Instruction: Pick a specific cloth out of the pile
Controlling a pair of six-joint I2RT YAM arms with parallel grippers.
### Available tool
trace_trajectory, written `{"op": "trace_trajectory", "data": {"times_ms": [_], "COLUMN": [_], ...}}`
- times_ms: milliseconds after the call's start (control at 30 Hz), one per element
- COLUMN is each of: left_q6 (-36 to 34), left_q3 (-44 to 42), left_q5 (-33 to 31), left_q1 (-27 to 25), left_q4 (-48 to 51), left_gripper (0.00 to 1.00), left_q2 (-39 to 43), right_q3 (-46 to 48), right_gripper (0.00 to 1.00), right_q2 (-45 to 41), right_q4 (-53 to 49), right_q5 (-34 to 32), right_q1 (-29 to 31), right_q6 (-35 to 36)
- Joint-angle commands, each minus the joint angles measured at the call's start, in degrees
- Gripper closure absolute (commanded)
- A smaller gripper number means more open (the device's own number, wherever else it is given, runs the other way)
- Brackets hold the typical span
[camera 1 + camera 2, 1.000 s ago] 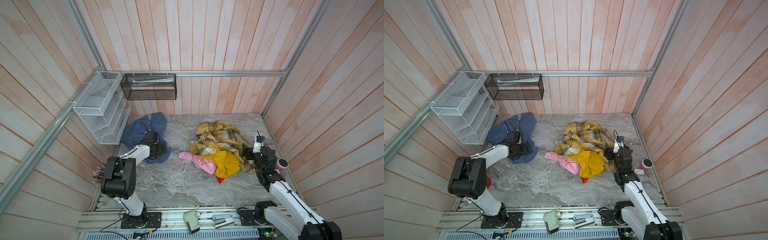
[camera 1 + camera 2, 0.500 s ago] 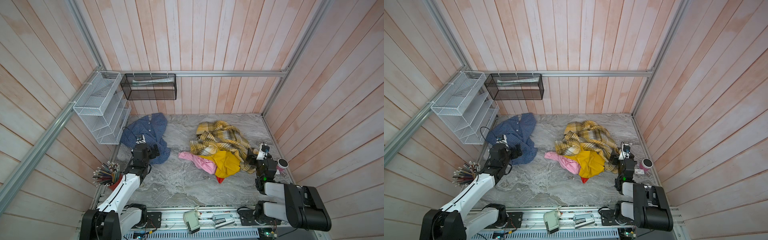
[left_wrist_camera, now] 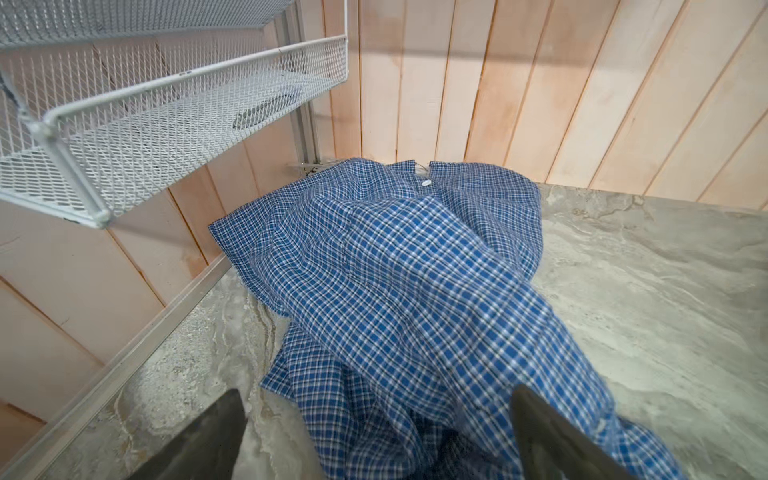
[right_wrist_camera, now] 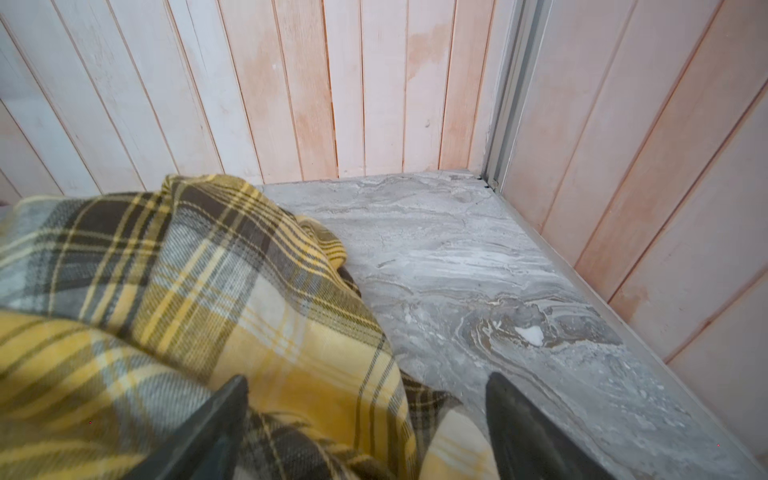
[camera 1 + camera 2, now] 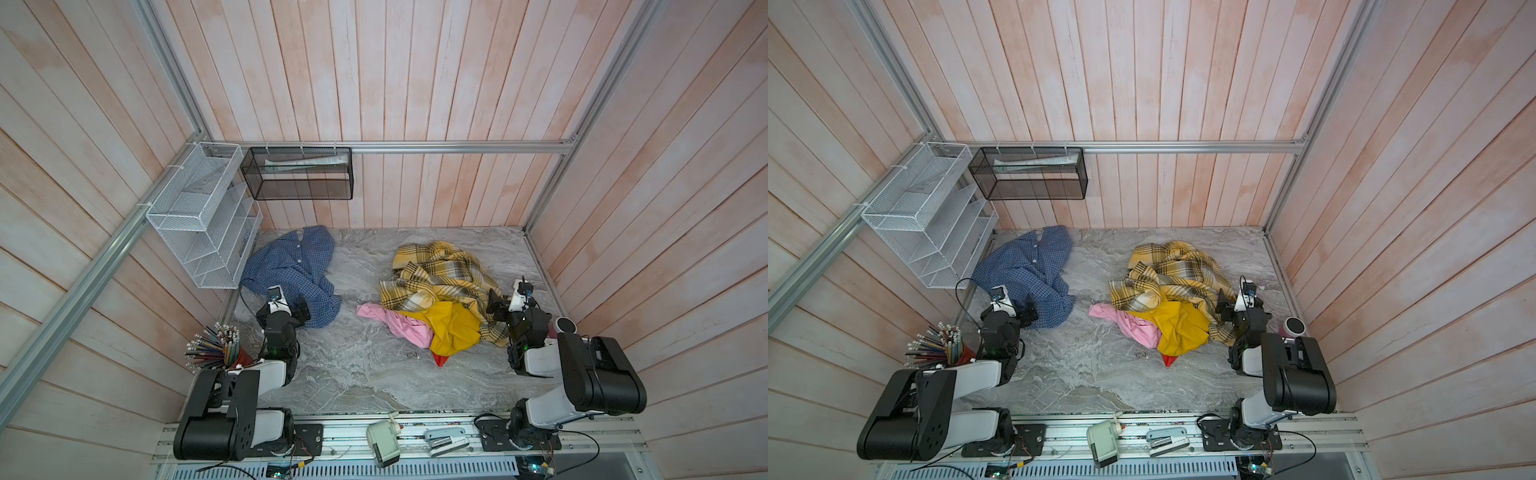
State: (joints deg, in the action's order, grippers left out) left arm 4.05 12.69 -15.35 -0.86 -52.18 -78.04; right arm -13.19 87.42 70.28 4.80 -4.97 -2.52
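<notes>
The blue fine-checked shirt with small white buttons (image 5: pixel 291 270) lay crumpled on the grey marbled tabletop (image 5: pixel 365 374), in the far left corner beneath the white wire shelf rack (image 5: pixel 199 232). It was well apart from the pile of yellow-and-dark plaid, pink, mustard and red garments (image 5: pixel 436 291), so it looked already sorted out. The left gripper (image 5: pixel 302 312) sat at the shirt's near edge with its jaws wide apart. In the left wrist view a fold ran between the fingers (image 3: pixel 540 424), unclamped, so the shirt seemed to be resting there, not carried. The right gripper (image 5: pixel 494 305) stood with jaws spread at the pile's plaid edge (image 4: pixel 208 291), gripping nothing. A black mesh basket (image 5: pixel 297 174) on the back wall held printed papers too small to read, and no other writing showed
</notes>
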Motion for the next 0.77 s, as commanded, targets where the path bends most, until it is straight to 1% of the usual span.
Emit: {"op": "trace_trajectory", "data": {"times_ms": [0, 33, 67, 100, 133, 167, 267, 733], "left_q6": [-0.21, -0.58, -1.61, -2.05, -1.43, -1.26, -1.86, -2.02], "left_q3": [0.11, -0.65, -1.11, -0.33, 1.84, 4.46, 3.06, 3.67], "left_q5": [6.15, 7.3, 7.99, 8.29, 9.25, 8.31, 7.81, 8.93], "left_q1": [1.12, 1.13, 1.14, 1.08, 1.12, 1.21, 0.77, 0.87], "left_q4": [-13.5, -17.14, -23.15, -22.67, -13.37, -9.48, -13.28, -11.62], "left_gripper": [0.0, 0.0, 0.0, 0.0, 0.0, 0.0, 0.0, 0.0], "left_q2": [-5.7, -8.62, -12.12, -11.83, -9.22, -9.63, -10.48, -10.31], "right_q3": [-0.76, -0.62, -0.63, -0.76, -0.77, -0.78, -0.74, -0.78], "right_gripper": [0.09, 0.08, 0.07, 0.07, 0.07, 0.06, 0.06, 0.04], "right_q2": [-0.69, -0.61, -0.58, -0.59, -0.58, -0.58, -0.59, -0.62], "right_q4": [-1.63, -1.41, -1.46, -1.59, -1.46, -1.53, -1.59, -1.63], "right_q5": [0.97, 0.96, 0.99, 0.9, 0.83, 0.83, 0.8, 0.69], "right_q1": [-0.21, -0.21, -0.16, -0.17, -0.07, -0.07, -0.13, -0.05], "right_q6": [0.32, 0.27, 0.28, 0.32, 0.32, 0.24, 0.25, 0.32]}}
